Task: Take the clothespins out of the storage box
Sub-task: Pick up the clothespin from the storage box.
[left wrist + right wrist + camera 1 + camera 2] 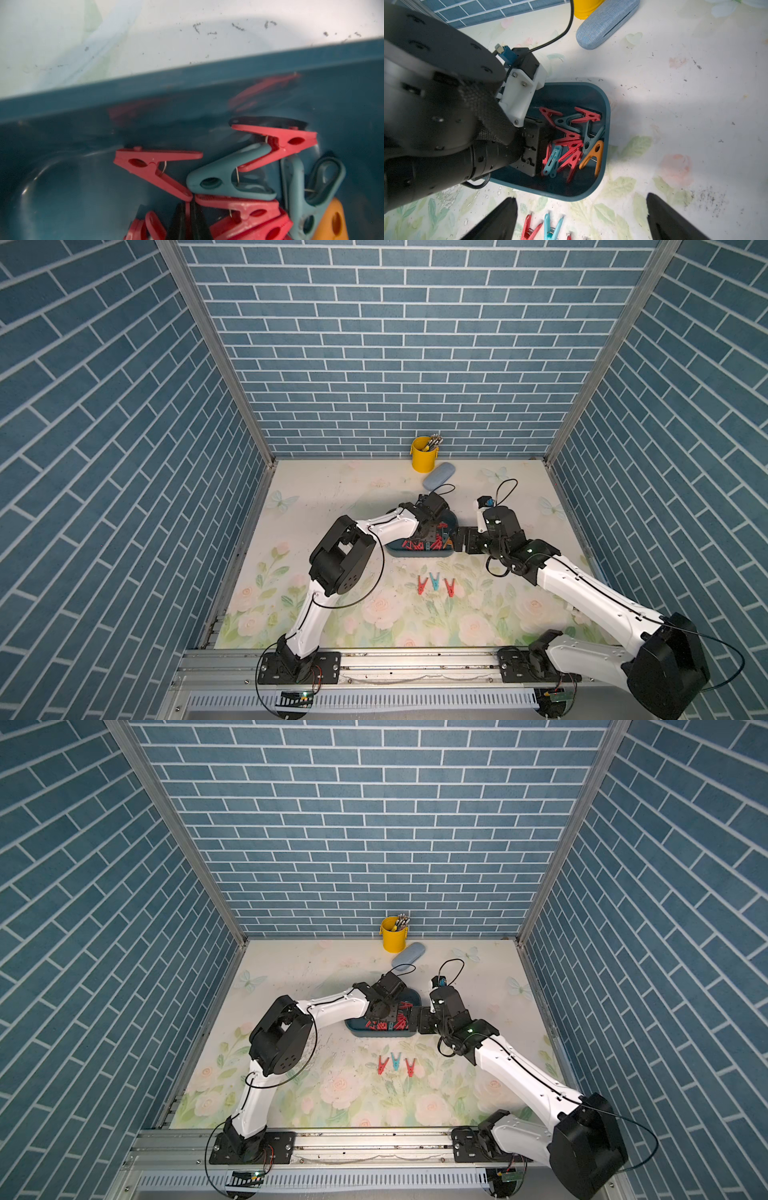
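Now my left hand (188, 209) sits inside the storage box (607, 124), pinched shut on what looks like a red clothespin (188, 206), the other clothespins (571, 143) heaped just beside it. My right hand (581, 196) hovers outside the rim, wide open and empty.

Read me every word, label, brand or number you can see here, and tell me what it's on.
No readable text anywhere.
The storage box, clothespins, yellow bucket and light blue case show no print.
Any marking on the small circuit boards at the front edge is too small to read.
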### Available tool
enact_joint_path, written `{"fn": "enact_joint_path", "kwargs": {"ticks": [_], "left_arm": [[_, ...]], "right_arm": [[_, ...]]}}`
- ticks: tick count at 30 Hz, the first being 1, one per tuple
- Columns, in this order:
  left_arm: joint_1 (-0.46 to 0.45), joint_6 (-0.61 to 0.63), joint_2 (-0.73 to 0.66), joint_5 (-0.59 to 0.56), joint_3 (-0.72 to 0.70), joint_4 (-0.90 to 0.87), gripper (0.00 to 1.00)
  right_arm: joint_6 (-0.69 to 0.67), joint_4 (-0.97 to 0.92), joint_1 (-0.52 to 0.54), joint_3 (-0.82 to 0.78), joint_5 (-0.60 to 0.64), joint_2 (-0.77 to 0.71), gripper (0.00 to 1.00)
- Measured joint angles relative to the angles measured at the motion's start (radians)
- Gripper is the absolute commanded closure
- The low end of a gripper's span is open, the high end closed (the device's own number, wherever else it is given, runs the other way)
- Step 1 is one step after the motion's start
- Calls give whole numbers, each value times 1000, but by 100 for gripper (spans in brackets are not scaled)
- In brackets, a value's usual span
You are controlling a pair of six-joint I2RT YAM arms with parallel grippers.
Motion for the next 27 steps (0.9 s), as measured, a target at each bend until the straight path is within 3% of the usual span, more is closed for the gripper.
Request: {"fn": "enact_joint_path", "kwargs": {"ticks": [12,27], "left_arm": [[-2,-46,-227,-3,-46,-18,92],[-30,-188,-546,-20,-463,34,93]], "right_arm": [[2,67,-1,0,-84,32,1],[1,170,-1,2,-247,117,1]]}}
